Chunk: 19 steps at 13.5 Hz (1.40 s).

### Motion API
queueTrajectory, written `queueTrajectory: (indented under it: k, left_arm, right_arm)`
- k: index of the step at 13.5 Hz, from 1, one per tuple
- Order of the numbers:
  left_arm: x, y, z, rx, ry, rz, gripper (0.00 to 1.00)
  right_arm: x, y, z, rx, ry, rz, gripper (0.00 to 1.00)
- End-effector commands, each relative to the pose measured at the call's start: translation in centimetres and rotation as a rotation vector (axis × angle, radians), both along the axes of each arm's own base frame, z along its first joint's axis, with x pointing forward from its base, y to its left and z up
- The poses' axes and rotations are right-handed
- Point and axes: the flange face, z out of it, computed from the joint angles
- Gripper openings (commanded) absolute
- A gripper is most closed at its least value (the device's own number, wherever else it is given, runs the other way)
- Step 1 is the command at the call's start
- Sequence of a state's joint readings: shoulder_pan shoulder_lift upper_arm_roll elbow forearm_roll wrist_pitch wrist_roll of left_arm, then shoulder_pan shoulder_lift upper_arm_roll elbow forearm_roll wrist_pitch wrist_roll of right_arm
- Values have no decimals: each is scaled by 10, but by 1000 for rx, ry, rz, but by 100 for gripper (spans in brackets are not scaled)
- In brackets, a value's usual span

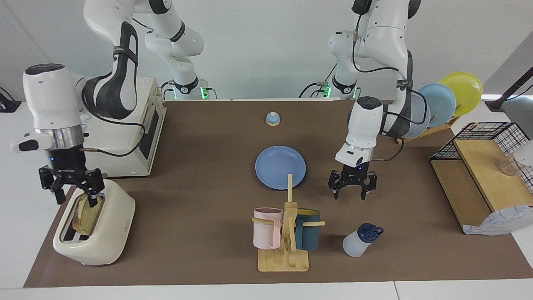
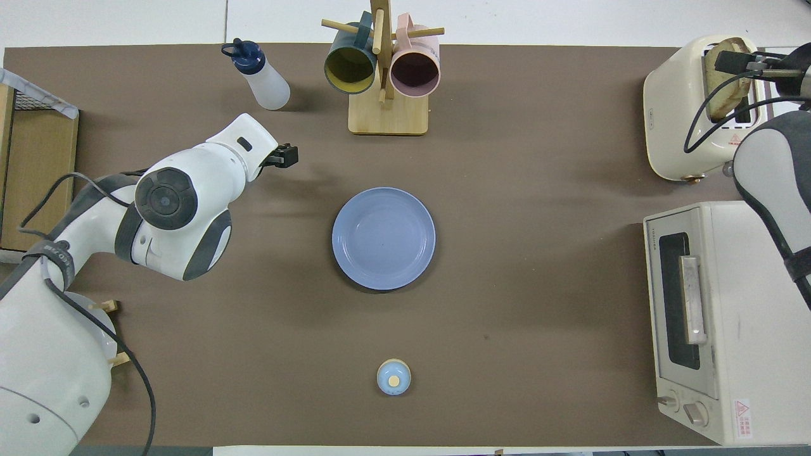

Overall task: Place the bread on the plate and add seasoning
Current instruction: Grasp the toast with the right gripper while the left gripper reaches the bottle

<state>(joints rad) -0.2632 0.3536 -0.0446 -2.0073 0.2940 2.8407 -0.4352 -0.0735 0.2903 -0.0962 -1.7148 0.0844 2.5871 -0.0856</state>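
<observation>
Bread (image 1: 85, 210) half-hidden in toaster (image 1: 108, 233)

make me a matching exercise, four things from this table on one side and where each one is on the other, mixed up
Things:
1. bread
2. plate
3. bottle
4. bell

Places:
A. lying flat at the middle of the table, nothing on it
B. standing in the toaster slot
C. nearer to the robots than the plate
D. beside the mug rack, toward the left arm's end

Pairs: 1-B, 2-A, 3-D, 4-C
</observation>
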Motion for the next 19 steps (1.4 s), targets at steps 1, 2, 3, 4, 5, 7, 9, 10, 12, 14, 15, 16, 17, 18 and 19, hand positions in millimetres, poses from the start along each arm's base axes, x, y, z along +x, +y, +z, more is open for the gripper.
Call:
queueTrajectory:
  k: [1,2,3,4,5,7,9,10,12,14,15,16,17,18,19]
  left_arm:
    - [20,-12,-12,15,-84,60,100]
    - [24,-9,-16,2,-126,105,100]
    - [28,-8,-21,-8,-148,122,100]
    - [33,-11,-20,-10,-162,119,100]
    - [38,-12,-22,-9,-167,119,100]
    - [43,-14,-30,-1,-168,119,100]
    - [51,-16,-29,0,-181,117,100]
    - [56,-15,-27,0,-192,118,100]
    - [62,-16,-25,4,-206,112,100]
    - [69,-18,-19,9,-222,103,100]
    - [73,-17,-19,13,-228,102,100]
    - [76,-17,-16,26,-241,85,100]
    - [81,-6,-14,39,-249,88,100]
    - [82,-3,-19,48,-246,87,100]
    - [87,-6,-18,45,-258,84,100]
  right_arm:
    - [-4,-7,-5,-27,-5,44,64]
    - [-5,-7,-5,-38,-2,63,53]
    - [-5,-7,-5,-39,0,65,43]
    - [-5,-7,-5,-39,9,68,26]
    - [-6,-7,-5,-38,13,70,7]
    - [-4,-8,2,-65,44,112,0]
    - [0,-8,34,-93,73,172,0]
    - [1,2,54,-96,89,202,0]
    - [-11,13,102,-128,127,235,0]
    - [-26,43,137,-179,177,289,0]
    - [-33,60,148,-186,189,308,0]
    - [-40,85,158,-170,187,338,0]
    - [-40,108,159,-171,182,373,0]
    - [-41,140,158,-175,181,422,0]
    - [-45,164,156,-175,184,455,0]
